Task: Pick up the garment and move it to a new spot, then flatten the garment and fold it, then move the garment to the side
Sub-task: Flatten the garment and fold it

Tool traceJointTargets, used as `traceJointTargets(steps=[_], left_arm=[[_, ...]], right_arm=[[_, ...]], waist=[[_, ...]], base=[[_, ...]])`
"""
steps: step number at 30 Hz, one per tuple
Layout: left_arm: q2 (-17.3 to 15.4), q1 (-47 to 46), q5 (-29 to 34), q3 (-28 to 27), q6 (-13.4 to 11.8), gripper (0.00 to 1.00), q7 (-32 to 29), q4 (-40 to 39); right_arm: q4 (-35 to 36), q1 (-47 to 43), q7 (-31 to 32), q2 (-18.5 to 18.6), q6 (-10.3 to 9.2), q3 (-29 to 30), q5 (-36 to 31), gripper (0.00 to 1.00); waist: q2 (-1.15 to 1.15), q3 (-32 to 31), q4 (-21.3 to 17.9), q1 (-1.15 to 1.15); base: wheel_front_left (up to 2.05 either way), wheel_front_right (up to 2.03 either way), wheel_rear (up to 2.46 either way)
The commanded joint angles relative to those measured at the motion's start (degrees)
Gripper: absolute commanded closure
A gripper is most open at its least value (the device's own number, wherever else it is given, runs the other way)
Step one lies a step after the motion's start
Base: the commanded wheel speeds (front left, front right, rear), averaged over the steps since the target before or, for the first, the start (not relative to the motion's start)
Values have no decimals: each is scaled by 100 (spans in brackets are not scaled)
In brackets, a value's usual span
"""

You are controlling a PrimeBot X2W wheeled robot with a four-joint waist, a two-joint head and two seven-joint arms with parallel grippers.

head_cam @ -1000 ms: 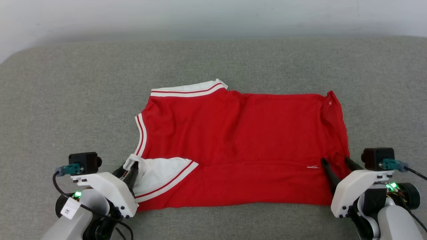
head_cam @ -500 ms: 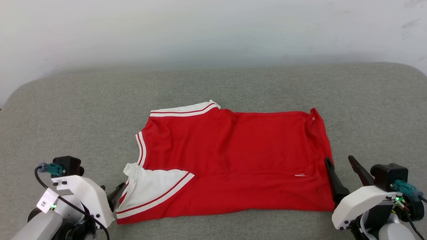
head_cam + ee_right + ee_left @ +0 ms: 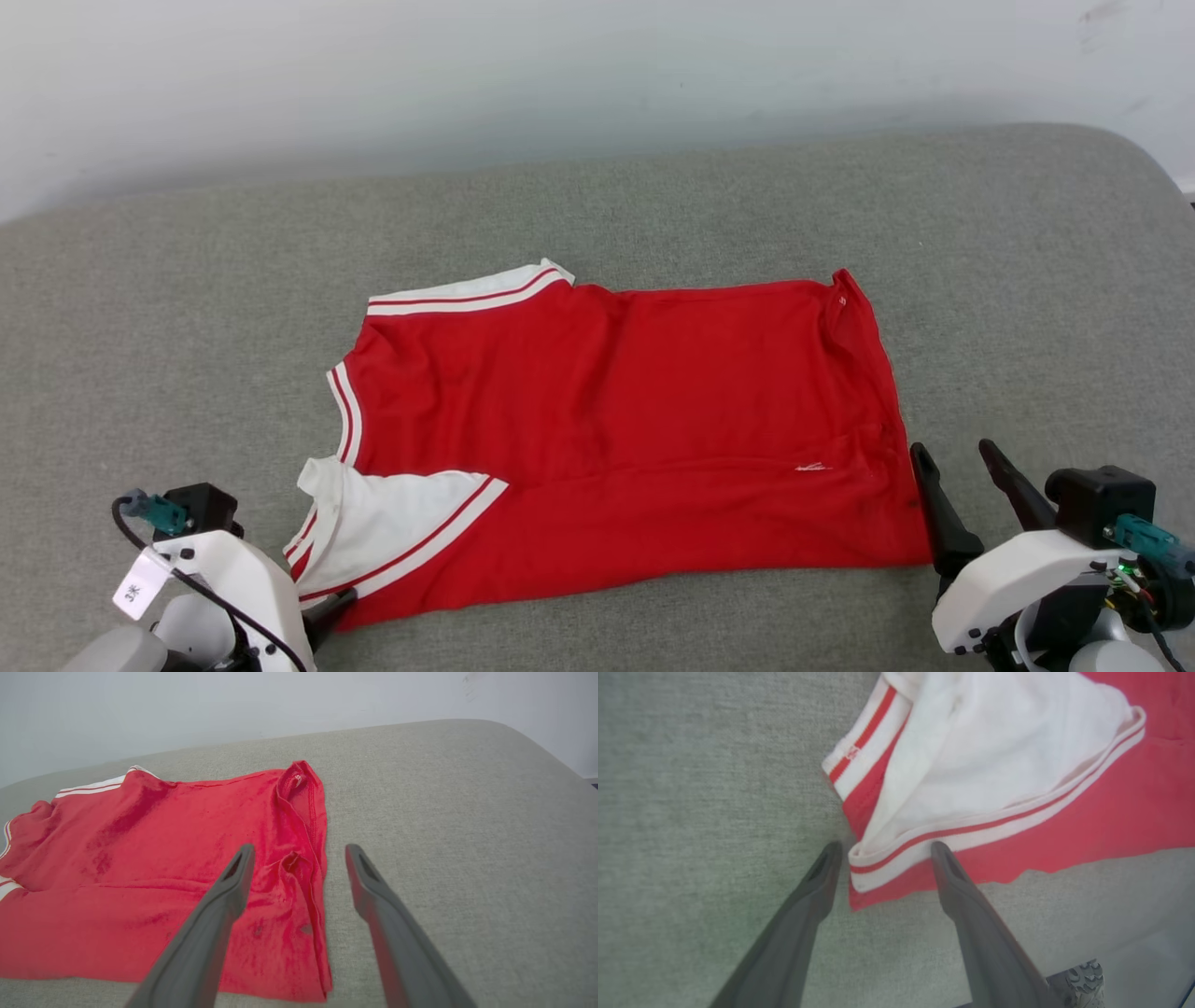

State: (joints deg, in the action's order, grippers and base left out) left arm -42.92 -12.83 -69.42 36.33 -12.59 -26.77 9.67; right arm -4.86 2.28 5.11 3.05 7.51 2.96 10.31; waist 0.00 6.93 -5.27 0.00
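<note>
Left gripper (image 3: 882, 849) was open, fingers spread either side of the white sleeve (image 3: 994, 765) at its striped corner, gripping nothing. Right gripper (image 3: 954, 453) was open too, empty, at the garment's (image 3: 635, 411) right edge. Garment lay spread flat on the grey cushion (image 3: 653, 196). White wall (image 3: 560, 75) behind.

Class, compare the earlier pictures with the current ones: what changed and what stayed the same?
The left end effector let go of the white sleeve and drew back, open. The right end effector backed off the hem, also open. The shirt stayed spread on the grey cushion; the camera view shifted.
</note>
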Motion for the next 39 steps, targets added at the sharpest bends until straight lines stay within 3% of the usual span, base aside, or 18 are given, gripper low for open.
traceJointTargets(steps=[1,3,4,5,6,10,14,20,33,34,35,36,39], left_arm=[[88,56,-54,71,50,0,-98,115],[213,63,-122,167,108,4,-215,243],[266,59,-134,201,149,51,-244,291],[316,48,-141,226,183,70,-245,334],[374,34,-180,219,228,100,-213,367],[449,-20,-115,203,379,100,-70,444],[436,-159,-9,133,491,100,159,439],[381,-339,186,26,456,100,430,106],[308,-519,472,-56,295,100,704,-419],[311,-506,472,-53,293,100,714,-433],[316,-495,472,-51,293,100,725,-443],[324,-482,471,-53,297,100,735,-437],[341,-448,468,-69,317,100,794,-393]], right_arm=[[25,28,24,-22,-4,13,38,0],[5,39,81,-22,-4,56,76,0],[-9,35,133,-22,-4,65,90,0],[-1,39,171,-22,-4,72,121,0],[-13,45,247,-22,-4,98,156,0],[-27,-4,752,48,-4,238,251,0],[13,-92,1650,225,-4,250,307,0],[85,-1,2888,500,-4,67,453,0],[-728,450,3613,501,-3,-337,681,0],[-802,472,3640,487,-3,-358,697,27],[-864,494,3669,473,-3,-380,730,79],[-912,505,3677,464,-3,-395,766,100],[-957,570,3628,506,-4,-393,797,100]], waist=[[0,83,-42,0],[0,112,-45,0],[0,120,-41,0],[0,125,-35,0],[0,125,-24,0],[0,71,40,0],[0,20,139,0],[0,111,263,0],[0,445,474,0],[0,456,483,0],[0,464,491,0],[0,468,495,0],[0,446,496,0]], base=[[0,0,0],[0,0,0],[0,0,0],[0,0,0],[0,0,0],[0,0,0],[0,0,0],[0,0,0],[0,0,0],[0,0,0],[0,0,0],[0,0,0],[0,0,0]])
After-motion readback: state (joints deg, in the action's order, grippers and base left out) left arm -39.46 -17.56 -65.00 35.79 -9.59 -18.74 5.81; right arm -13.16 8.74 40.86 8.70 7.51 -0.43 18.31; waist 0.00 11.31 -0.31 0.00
